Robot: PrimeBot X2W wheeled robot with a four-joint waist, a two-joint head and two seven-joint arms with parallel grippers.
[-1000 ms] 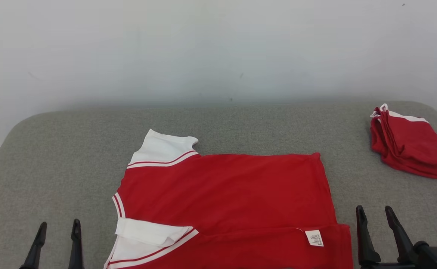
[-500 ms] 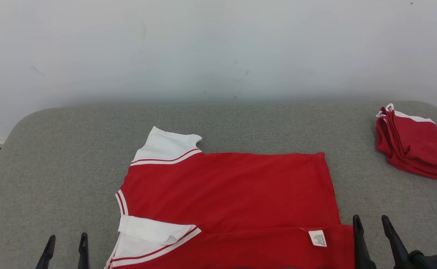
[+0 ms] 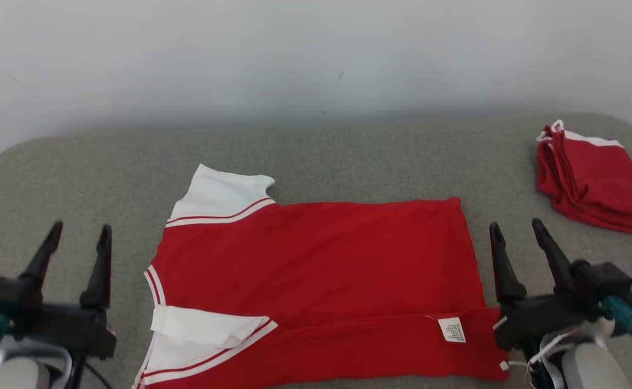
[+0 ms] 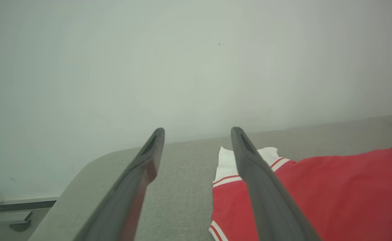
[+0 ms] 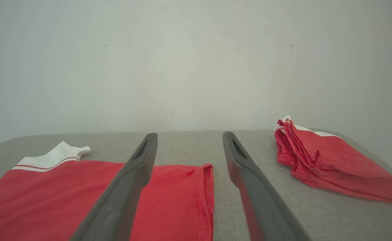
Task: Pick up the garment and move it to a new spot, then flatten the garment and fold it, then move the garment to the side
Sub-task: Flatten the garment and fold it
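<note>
A red shirt with white sleeves lies spread on the grey table, its near edge folded over so a white care label shows. The shirt fills the lower right of the left wrist view, and the shirt spreads across the lower left of the right wrist view. My left gripper hovers open just left of the shirt's collar side. My right gripper hovers open just right of the hem. Neither holds anything.
A folded pile of red and white garments sits at the table's far right; the same pile shows in the right wrist view. The grey table ends at a pale wall behind, with rounded corners.
Both grippers have risen further into the head view, on either side of the shirt. The camera has tilted, shifting the whole scene; the shirt itself lies as before.
</note>
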